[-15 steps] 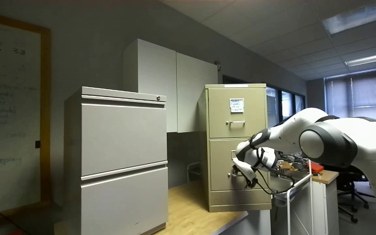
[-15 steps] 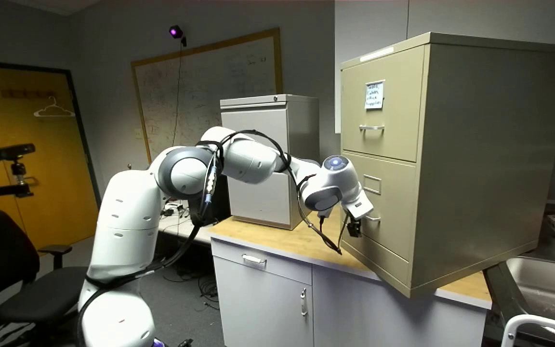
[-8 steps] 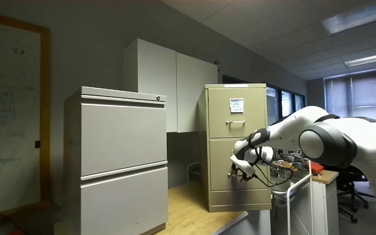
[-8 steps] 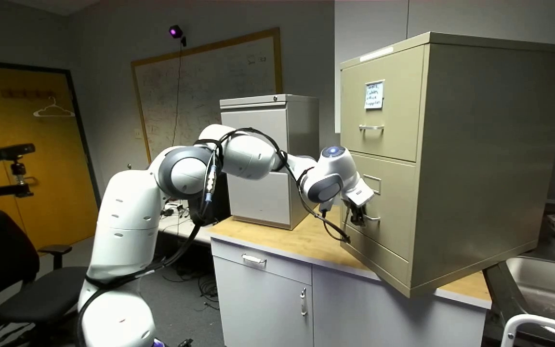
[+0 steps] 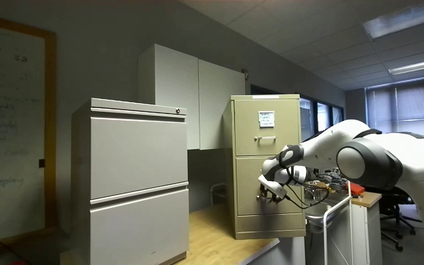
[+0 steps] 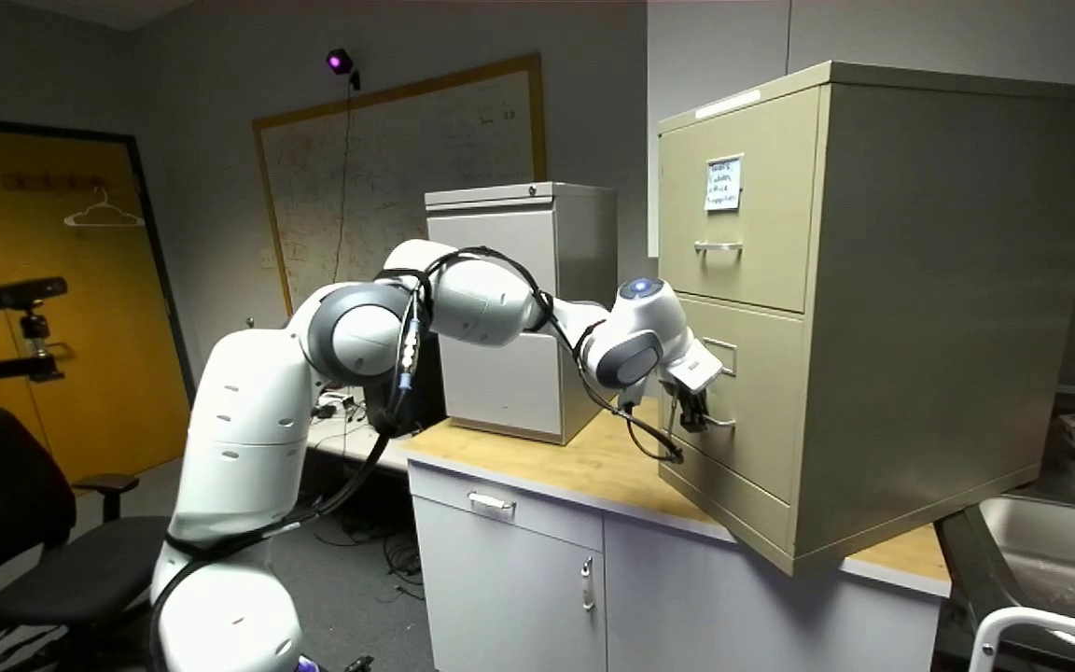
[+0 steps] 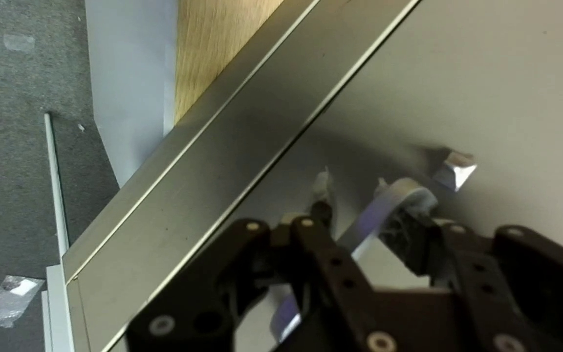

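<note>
A beige filing cabinet (image 6: pixel 752 373) stands on the wooden counter, both drawer fronts flush with its frame. My gripper (image 6: pixel 692 413) is at the lower drawer's metal handle (image 6: pixel 722 424). In the wrist view the handle (image 7: pixel 372 217) runs diagonally between the fingers, and my gripper (image 7: pixel 355 200) is shut on it. One finger (image 7: pixel 321 210) lies along the upper side of the bar; the opposite finger sits under its bent end. Blur and the dark linkage hide the exact contact. The upper drawer's handle (image 6: pixel 718 246) is untouched, with a paper label (image 6: pixel 724 184) above it.
A light grey two-drawer cabinet (image 5: pixel 138 158) stands on the same wooden counter (image 6: pixel 565 462). A front corner of the beige cabinet overhangs the counter's edge. A sink (image 6: pixel 1060 551) and white rail (image 6: pixel 1041 621) lie beyond it. Black cables (image 6: pixel 631 420) loop below the wrist.
My gripper has risen a little and moved in toward the lower handle. Its fingers have gone from open to shut on the handle. The drawers have not moved.
</note>
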